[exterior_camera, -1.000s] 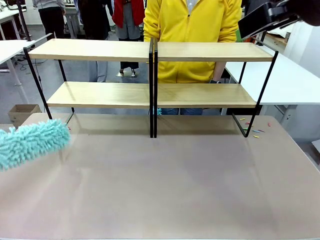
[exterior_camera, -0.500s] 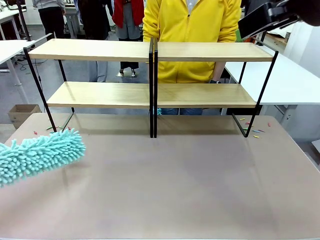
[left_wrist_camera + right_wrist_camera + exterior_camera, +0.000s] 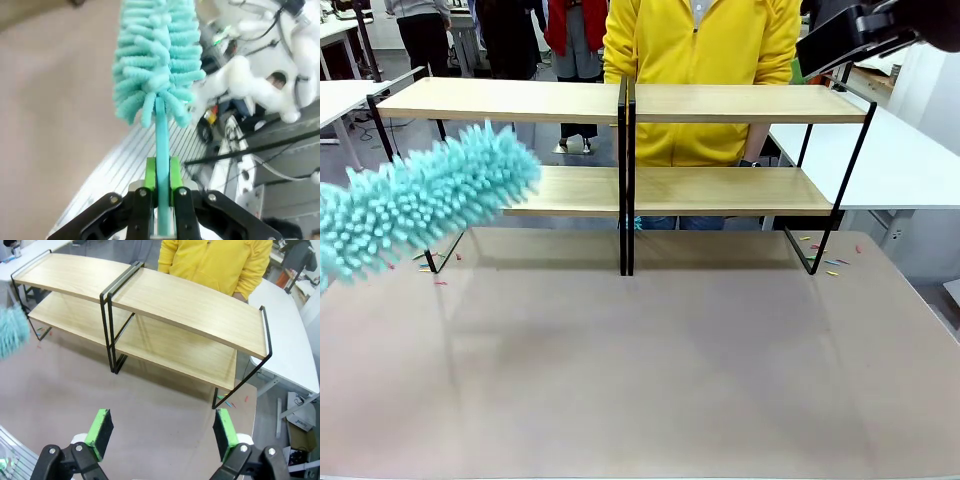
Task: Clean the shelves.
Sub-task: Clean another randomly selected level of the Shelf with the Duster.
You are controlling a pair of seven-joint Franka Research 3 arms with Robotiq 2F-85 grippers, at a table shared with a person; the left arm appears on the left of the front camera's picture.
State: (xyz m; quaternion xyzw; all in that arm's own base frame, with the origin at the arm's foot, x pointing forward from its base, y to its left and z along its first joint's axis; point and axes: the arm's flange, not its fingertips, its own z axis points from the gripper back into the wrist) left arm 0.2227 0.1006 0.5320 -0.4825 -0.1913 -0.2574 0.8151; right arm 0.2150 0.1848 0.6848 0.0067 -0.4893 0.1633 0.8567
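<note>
a fluffy turquoise microfibre duster (image 3: 425, 205) hangs in the air at the left end of the shelves (image 3: 620, 102) — two joined racks of light wooden boards on thin black metal frames that stand along the far side of the brown worktop (image 3: 650, 370), nearly spanning it. the left gripper (image 3: 159, 192) has its jaws clamped on the duster's slim turquoise handle (image 3: 161, 150), green pads (image 3: 150, 175) pressed to either side just below the head. the right gripper (image 3: 162, 432) hovers high above the worktop with its jaws spread wide and nothing between them, looking down on both tiers. a person in a bright yellow jacket (image 3: 705, 70) stands behind the racks. small coloured scraps (image 3: 825, 262) lie on the worktop near the frame's right foot, and a few more near its left foot. the duster looks light and soft, its fronds likely to bend on contact, so a low hold on the stiff handle suits it; the racks look light enough to shift if pushed hard — a gentle sweep seems wise.
</note>
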